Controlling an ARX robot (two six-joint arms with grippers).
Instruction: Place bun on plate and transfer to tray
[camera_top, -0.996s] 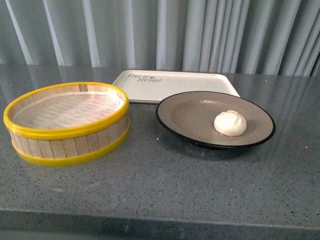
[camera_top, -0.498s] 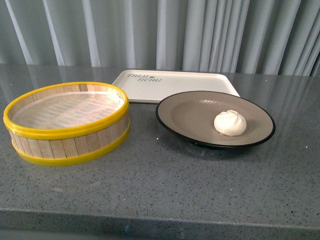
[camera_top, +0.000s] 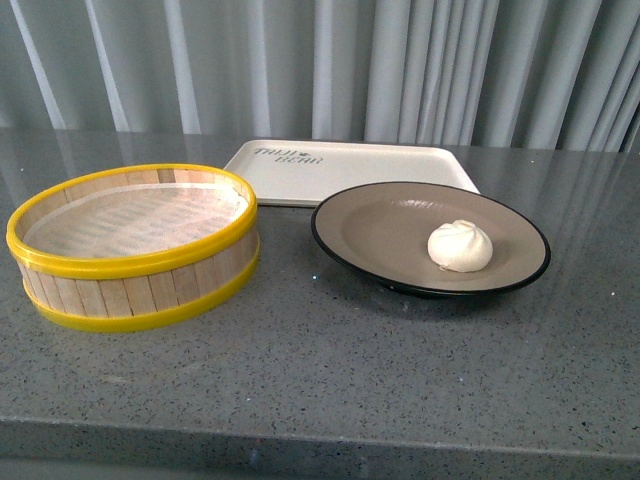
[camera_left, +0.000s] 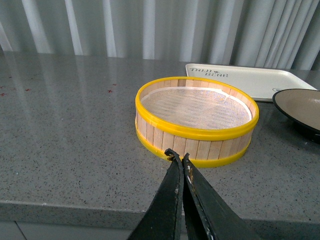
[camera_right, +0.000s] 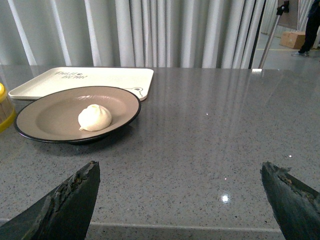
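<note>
The white pleated bun (camera_top: 460, 246) sits on the right part of the tan plate with a black rim (camera_top: 380, 225), on the grey counter. Plate (camera_right: 55, 117) and bun (camera_right: 94, 118) also show in the right wrist view. The cream tray (camera_top: 350, 170) with dark lettering lies empty just behind the plate. Neither arm shows in the front view. My left gripper (camera_left: 179, 157) is shut and empty, hovering by the counter's front edge, short of the steamer basket. My right gripper (camera_right: 180, 172) is wide open and empty, near the front edge, to the right of the plate.
A wooden steamer basket with yellow rims (camera_top: 135, 245) stands empty at the left, beside the plate; it also shows in the left wrist view (camera_left: 196, 119). Grey curtains hang behind the counter. The counter's front edge (camera_top: 320, 430) runs close below.
</note>
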